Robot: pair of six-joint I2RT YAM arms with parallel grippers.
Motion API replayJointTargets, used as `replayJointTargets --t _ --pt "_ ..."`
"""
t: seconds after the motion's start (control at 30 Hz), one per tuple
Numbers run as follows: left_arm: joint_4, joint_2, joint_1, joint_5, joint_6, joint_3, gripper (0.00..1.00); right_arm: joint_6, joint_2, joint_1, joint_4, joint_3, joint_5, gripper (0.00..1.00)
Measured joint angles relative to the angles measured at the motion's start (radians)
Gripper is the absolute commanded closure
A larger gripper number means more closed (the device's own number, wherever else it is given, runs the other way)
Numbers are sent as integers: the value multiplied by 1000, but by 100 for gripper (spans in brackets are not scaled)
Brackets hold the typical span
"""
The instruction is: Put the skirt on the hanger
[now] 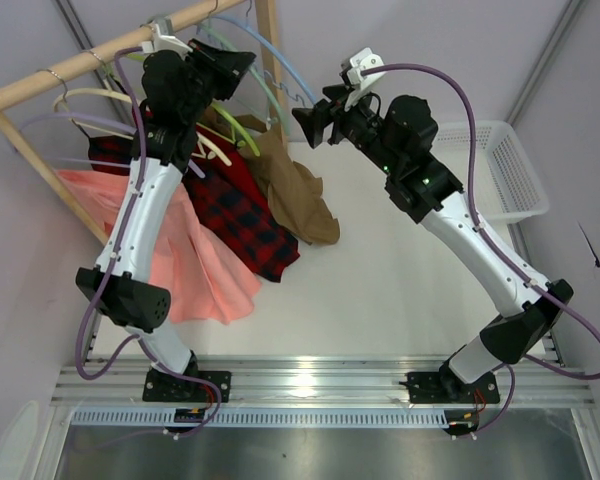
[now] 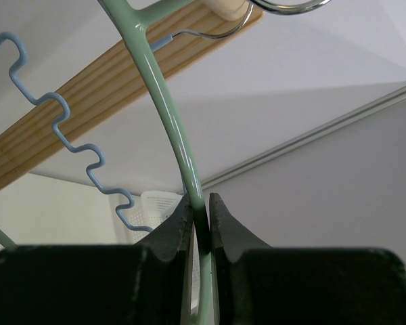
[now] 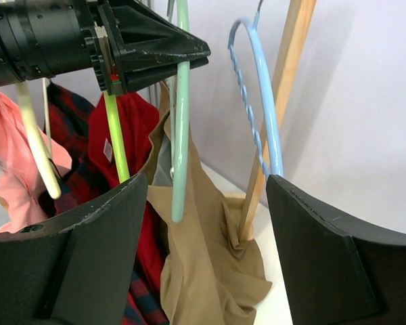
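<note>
The pale sage-green hanger [image 2: 168, 108] hangs by its wire hook from the wooden rail [image 2: 101, 88]. My left gripper [image 2: 200, 210] is shut on one of the hanger's arms, seen from above near the rail's right end [image 1: 242, 62]. The tan skirt [image 3: 203, 257] hangs down behind the hanger's [image 3: 181, 122] lower arm, and its hem bunches on the table [image 1: 298, 195]. How the fabric is fixed to the hanger is hidden. My right gripper [image 3: 208, 179] is open just in front of the skirt, its fingers apart on either side with nothing held between them.
A light blue hanger [image 3: 264, 101] hangs right of the sage one, beside the rack's wooden post [image 3: 284, 81]. A lime-green hanger [image 3: 116, 142], a red plaid skirt [image 1: 242, 215] and a pink skirt [image 1: 190, 255] hang to the left. A white basket [image 1: 500, 170] stands at the right.
</note>
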Motion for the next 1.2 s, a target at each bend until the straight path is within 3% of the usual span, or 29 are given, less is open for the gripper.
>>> replayJointTargets --t 0.2,0.6,0.63,0.77,0.93,1.07,1.2 --pt "85 -29 -2 -1 -1 -94 100 0 0 -6 -2 -21 -1 23" --pt "58 -60 2 -92 -72 -175 95 2 -11 -8 1 -39 -3 22" --pt "56 -61 2 -95 -76 -175 92 3 -12 -8 1 -40 -5 22" --pt "62 -63 1 -101 -64 -174 62 5 -16 -8 -1 -45 -5 19" --pt "48 -77 -18 -126 0 -138 43 14 -22 -11 -7 -47 -5 9" --pt "9 -118 -45 -158 71 -131 20 43 -39 -24 -33 -49 0 5" --pt "-15 -210 -74 -196 145 -163 8 101 -86 -56 -59 -81 7 2"
